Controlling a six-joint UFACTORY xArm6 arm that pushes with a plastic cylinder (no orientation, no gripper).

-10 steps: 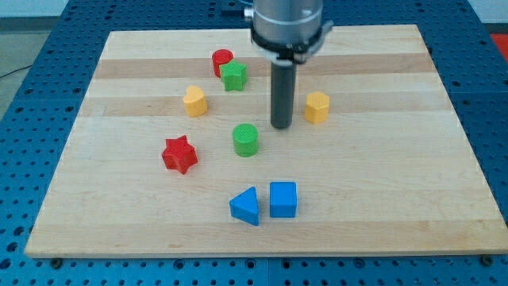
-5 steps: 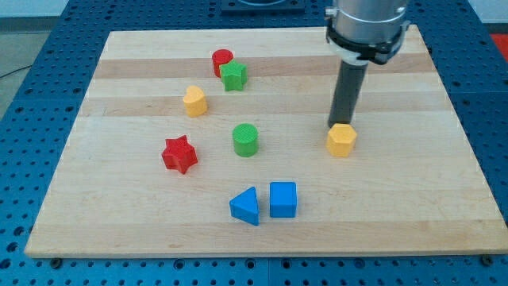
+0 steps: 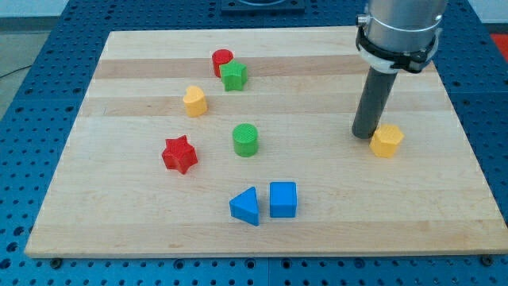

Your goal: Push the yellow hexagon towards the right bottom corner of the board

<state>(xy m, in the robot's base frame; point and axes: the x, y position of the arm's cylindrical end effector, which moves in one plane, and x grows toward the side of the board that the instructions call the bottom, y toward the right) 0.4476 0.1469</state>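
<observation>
The yellow hexagon (image 3: 386,141) lies on the wooden board (image 3: 413,222) at the view's right, about mid-height. My tip (image 3: 365,134) stands just left of the hexagon, touching or nearly touching its left side. The dark rod rises from there toward the view's top right.
A second yellow block (image 3: 194,101) sits at the left. A red cylinder (image 3: 222,61) and a green star (image 3: 234,76) touch near the top. A green cylinder (image 3: 246,140), a red star (image 3: 179,154), a blue triangle (image 3: 245,206) and a blue cube (image 3: 282,199) lie lower down.
The yellow hexagon has slid right and downward across the board. My tip has moved right from the board's middle and now stands at the hexagon's left side.
</observation>
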